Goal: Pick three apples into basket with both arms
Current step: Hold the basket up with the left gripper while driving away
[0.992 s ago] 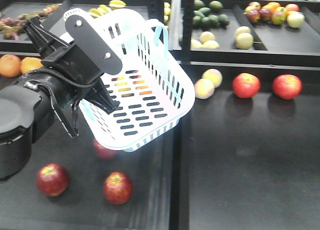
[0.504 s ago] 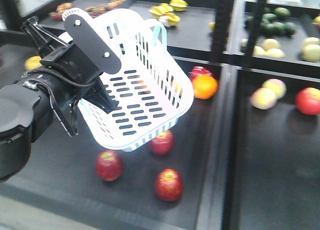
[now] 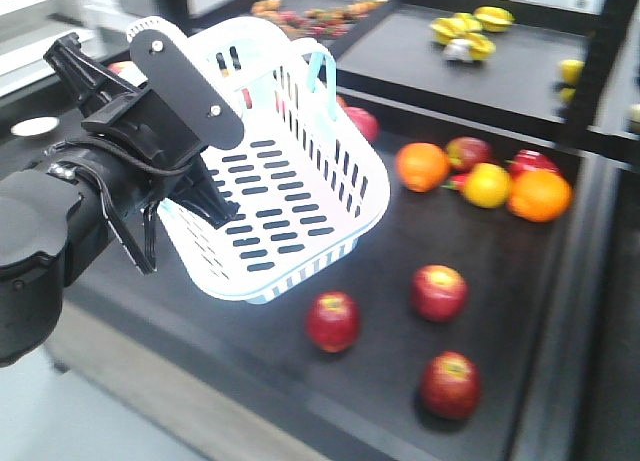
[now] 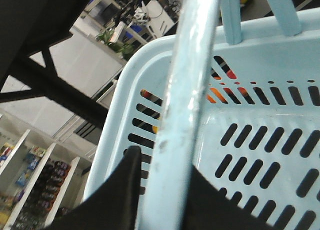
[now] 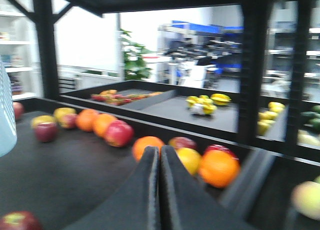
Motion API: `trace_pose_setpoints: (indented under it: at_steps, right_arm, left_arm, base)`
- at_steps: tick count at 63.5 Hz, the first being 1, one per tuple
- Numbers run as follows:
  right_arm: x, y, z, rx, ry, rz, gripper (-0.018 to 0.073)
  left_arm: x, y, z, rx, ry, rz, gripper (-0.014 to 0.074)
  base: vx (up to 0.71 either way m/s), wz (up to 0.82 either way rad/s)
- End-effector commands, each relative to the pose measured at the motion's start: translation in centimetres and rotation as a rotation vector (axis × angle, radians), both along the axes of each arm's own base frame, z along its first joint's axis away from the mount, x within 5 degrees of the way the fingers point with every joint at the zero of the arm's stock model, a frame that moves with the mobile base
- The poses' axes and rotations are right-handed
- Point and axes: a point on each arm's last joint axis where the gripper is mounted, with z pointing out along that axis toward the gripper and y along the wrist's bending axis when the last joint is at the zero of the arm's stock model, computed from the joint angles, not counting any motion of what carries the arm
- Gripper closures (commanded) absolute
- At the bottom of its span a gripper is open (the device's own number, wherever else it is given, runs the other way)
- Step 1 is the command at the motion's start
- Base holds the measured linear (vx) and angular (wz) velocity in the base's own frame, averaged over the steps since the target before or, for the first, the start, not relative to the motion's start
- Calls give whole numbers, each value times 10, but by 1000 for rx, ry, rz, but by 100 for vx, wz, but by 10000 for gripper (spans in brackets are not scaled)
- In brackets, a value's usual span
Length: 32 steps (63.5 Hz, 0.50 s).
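The pale blue-white basket hangs tilted and empty above the black shelf, at the left of the front view. My left gripper is shut on its rim bar, with a black finger on either side of the bar in the left wrist view. Three dark red apples lie on the shelf below and right of the basket: one just under its lower edge, one further right, one nearest the front. My right gripper is shut and empty, and the front view does not show it.
Oranges, a yellow fruit and more red apples line the back of the shelf. A black upright post stands at the right. Higher trays hold yellow fruit. The shelf's front edge runs diagonally below the basket.
The whole shelf scene has slid to the right in the front view, so the three apples now lie right of the basket. The basket and left gripper keep their place in the frame.
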Motion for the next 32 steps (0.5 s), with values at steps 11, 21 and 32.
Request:
trace_pose_setpoints:
  at_steps: [11, 21, 32]
  right_arm:
    - [0, 0, 3, -7, -63, -1, 568]
    - [0, 0, 3, -7, -63, -1, 568]
    - [0, 0, 3, -7, -63, -1, 568]
  left_arm:
    - [-6, 8, 26, -23, -92, 21, 603]
    - [-6, 8, 26, -23, -92, 21, 603]
    - [-6, 8, 26, -23, -92, 21, 603]
  base:
    - [-1, 59]
    - [-2, 60]
    - [-2, 53]
